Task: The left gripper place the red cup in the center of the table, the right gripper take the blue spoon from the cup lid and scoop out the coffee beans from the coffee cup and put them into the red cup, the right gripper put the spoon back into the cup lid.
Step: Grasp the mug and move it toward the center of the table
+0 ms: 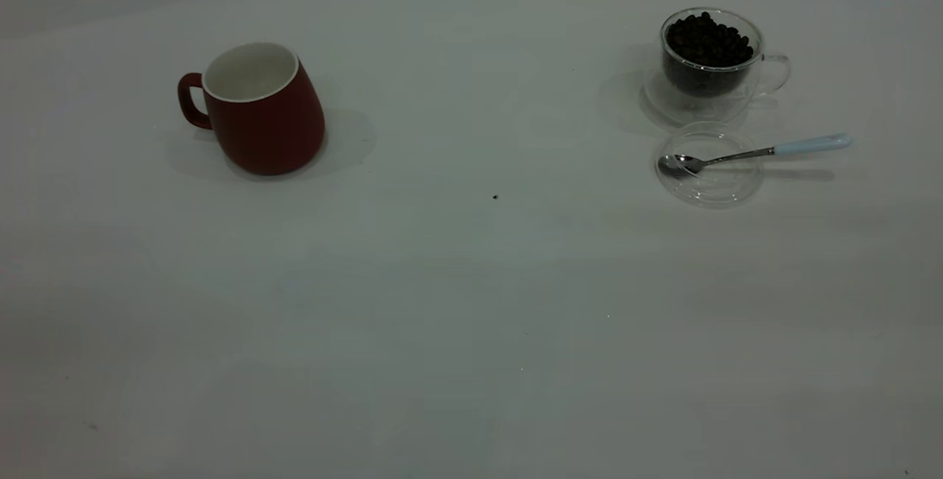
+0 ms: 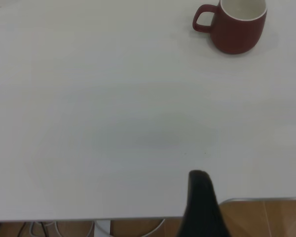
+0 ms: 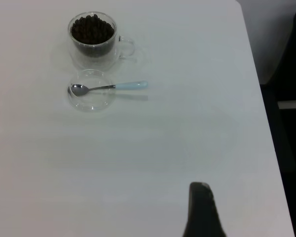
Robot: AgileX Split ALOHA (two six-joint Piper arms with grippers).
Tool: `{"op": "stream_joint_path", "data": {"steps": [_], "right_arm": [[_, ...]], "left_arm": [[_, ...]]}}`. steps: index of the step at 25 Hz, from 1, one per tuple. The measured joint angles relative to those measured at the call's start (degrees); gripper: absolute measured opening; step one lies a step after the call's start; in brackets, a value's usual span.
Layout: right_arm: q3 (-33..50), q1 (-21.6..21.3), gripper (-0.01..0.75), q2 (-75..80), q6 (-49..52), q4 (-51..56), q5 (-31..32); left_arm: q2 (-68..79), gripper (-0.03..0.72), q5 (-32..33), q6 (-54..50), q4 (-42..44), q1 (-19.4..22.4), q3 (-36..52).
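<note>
Near edge of white surface point(image 1: 471, 361) bare in exterior view, no arm in that frame. Left wrist view: only one dark finger tip of left pincer point(image 2: 201, 205) visible at near surface edge, well short of everything; spread or pressed together, can't tell. Right wrist view same story: single dark finger tip of right pincer point(image 3: 201, 210) over near part of surface, well apart from the glassware; state can't tell, nothing pinched as far as visible. Tiny dark speck point(image 1: 495, 197) about mid-surface, alone. Further back on right side: clear cup lid point(image 1: 711, 166) lying flat, blue spoon point(image 1: 759, 152) across it, metal bowl resting inside lid near its left rim, pale blue handle sticking out past lid rim to the right, above the surface. Just behind lid: glass coffee cup point(image 1: 713, 57) upright, handle to the right, on a clear saucer, heaped with dark coffee beans point(image 1: 709, 39) up to the rim. Cup and lid near each other; touching or not, can't tell. Left side, about same depth: red cup point(image 1: 261, 107) upright, white interior, nothing visible inside, handle pointing left, well off centre, well apart from the glass items. Rear surface edge beyond, grey wall strip behind.
</note>
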Motion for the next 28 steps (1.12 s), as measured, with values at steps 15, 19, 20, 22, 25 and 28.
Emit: {"op": "stream_joint_path", "data": {"steps": [15,19,20,22,25,28], "right_arm": [[0.0,0.0,0.543,0.0,0.0,0.0,0.0],[0.0,0.0,0.543,0.0,0.0,0.0,0.0],[0.0,0.0,0.543,0.0,0.0,0.0,0.0],[0.0,0.0,0.543,0.0,0.0,0.0,0.0],[0.0,0.0,0.543,0.0,0.0,0.0,0.0],[0.0,0.0,0.543,0.0,0.0,0.0,0.0]], "left_arm": [[0.0,0.587,0.0,0.1,0.0,0.0,0.0],[0.0,0.587,0.0,0.1,0.0,0.0,0.0],[0.0,0.587,0.0,0.1,0.0,0.0,0.0],[0.0,0.587,0.0,0.0,-0.3,0.0,0.0],[0.0,0.587,0.0,0.0,-1.4,0.0,0.0],[0.0,0.587,0.0,0.0,-1.5,0.0,0.0]]}}
